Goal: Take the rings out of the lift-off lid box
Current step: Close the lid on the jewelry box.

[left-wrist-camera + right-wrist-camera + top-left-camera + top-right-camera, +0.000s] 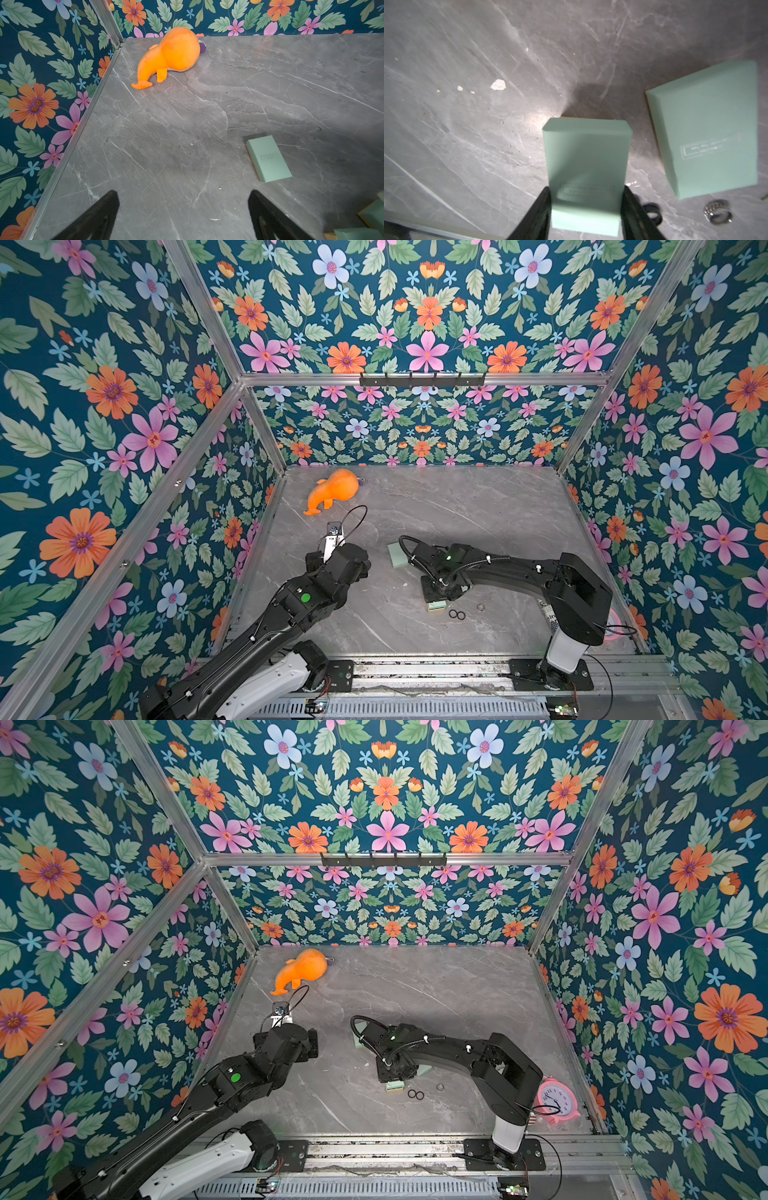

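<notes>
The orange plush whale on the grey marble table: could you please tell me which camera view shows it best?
The left wrist view: the orange plush whale is large, sharp and unobstructed. Both top views show the whale small, near the far corner. The right wrist view misses it.

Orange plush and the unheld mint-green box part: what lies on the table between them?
Nothing: left wrist view shows bare table between orange plush and box part.

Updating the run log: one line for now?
right end effector: shut on box half | left end effector: open, empty | rings: three visible on table | other half: on table
</notes>
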Tool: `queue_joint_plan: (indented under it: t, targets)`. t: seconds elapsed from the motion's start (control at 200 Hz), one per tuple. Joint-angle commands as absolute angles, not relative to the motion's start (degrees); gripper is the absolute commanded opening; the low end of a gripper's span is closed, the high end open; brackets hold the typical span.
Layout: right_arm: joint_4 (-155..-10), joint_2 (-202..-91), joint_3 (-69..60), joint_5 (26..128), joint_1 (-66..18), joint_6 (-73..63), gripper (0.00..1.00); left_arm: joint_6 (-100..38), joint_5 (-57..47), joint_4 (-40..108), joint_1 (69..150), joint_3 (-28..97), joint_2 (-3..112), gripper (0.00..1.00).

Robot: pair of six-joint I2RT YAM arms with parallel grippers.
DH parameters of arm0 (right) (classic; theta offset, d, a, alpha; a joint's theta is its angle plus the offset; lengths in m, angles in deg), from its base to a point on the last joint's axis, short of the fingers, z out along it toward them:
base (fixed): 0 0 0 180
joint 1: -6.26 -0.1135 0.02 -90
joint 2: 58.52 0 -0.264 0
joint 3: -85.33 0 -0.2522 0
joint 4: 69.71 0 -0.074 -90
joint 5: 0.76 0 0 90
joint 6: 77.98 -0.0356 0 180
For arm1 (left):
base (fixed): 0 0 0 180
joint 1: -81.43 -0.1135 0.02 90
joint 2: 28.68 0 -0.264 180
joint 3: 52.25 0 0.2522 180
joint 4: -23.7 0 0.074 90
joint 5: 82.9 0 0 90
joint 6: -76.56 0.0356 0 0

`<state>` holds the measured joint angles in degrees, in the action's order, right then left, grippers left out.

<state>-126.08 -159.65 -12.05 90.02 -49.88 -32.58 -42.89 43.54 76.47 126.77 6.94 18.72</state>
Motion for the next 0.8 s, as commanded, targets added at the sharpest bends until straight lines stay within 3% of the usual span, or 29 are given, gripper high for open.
queue_joint_plan:
  t: [0.0,0.795]
  targets:
    - [-127.05,-159.78,-12.18,89.41,-50.11,-33.77,0.27,-42.18,44.22,77.01,126.74,7.04,18.78,1.0]
    - [-128.11,-158.88,-11.96,90.59,-51.95,-35.03,0.27,-42.09,44.2,77.01,126.78,7.04,18.96,1.0]
